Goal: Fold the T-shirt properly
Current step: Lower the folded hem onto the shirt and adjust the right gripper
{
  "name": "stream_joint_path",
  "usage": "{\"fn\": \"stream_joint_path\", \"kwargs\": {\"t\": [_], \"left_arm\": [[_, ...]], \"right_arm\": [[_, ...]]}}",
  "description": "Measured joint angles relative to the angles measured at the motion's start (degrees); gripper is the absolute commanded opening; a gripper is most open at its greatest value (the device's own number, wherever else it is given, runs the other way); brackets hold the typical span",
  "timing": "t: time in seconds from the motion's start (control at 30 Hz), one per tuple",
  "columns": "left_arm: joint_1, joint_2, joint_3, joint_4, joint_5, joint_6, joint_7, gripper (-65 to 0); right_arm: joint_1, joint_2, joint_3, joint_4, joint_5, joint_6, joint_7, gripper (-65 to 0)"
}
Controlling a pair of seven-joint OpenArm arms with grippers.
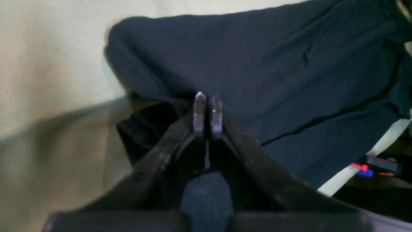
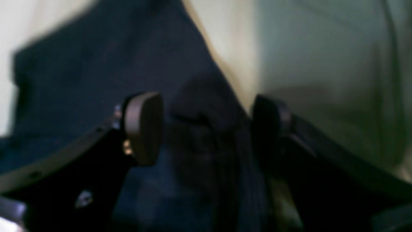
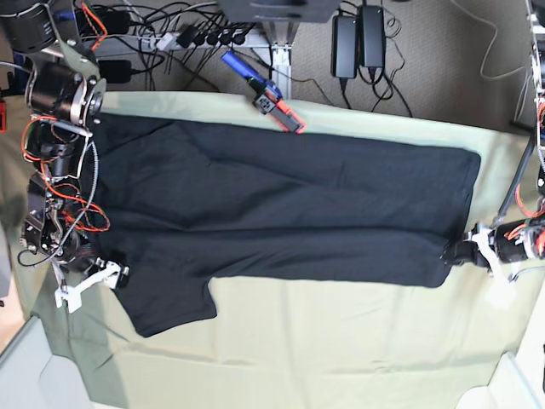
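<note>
The large plain black cotton T-shirt [image 3: 281,213] is lying across the pale green cloth-covered tabletop [image 3: 341,341]. My left hand [image 1: 207,111] is pinching its hem corner; my right hand [image 2: 206,129] is gaping over the sleeve edge. If I'm tugging one-sided, I'm risking a skewed fold.

**Matt cloth, dull metal, dark plastic**

We saw the T-shirt [image 3: 281,213] as soft, matt black knit cloth. The table cover [image 3: 341,341] was smooth, pale green matt fabric. The left gripper [image 1: 208,112] had dull grey metal tips on scuffed black plastic; the right gripper's pads [image 2: 143,127] looked smooth, black and rubbery.
</note>
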Motion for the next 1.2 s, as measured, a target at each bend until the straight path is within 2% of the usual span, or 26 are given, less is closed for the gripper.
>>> {"fn": "stream_joint_path", "kwargs": {"t": [0.43,0.5,0.57,0.7,0.77,1.1,1.13,1.2], "left_arm": [[0.0,0.0,0.0,0.0,-0.2,0.0,0.0,-65.0],[0.0,0.0,0.0,0.0,-0.2,0.0,0.0,-65.0],[0.0,0.0,0.0,0.0,-0.2,0.0,0.0,-65.0],[0.0,0.0,0.0,0.0,-0.2,0.0,0.0,-65.0],[0.0,0.0,0.0,0.0,-0.2,0.0,0.0,-65.0],[0.0,0.0,0.0,0.0,0.0,0.0,0.0,-65.0],[0.0,0.0,0.0,0.0,0.1,0.0,0.0,-65.0],[0.0,0.0,0.0,0.0,0.2,0.0,0.0,-65.0]], "right_arm": [[0.4,-0.2,0.0,0.0,6.0,0.0,-1.9,-21.2],[0.4,-0.4,0.0,0.0,6.0,0.0,-2.3,-23.4],[0.4,-0.9,0.0,0.0,5.9,0.0,-2.4,-32.1],[0.4,-1.3,0.0,0.0,6.1,0.0,-2.5,-57.0],[0.4,-1.4,0.0,0.0,6.2,0.0,-2.6,-65.0],[0.4,-0.7,-0.1,0.0,7.1,0.0,-1.4,-65.0],[0.4,-0.1,-0.1,0.0,7.1,0.0,-0.2,-62.3],[0.4,1.2,0.0,0.0,4.8,0.0,2.1,-47.1]]}}
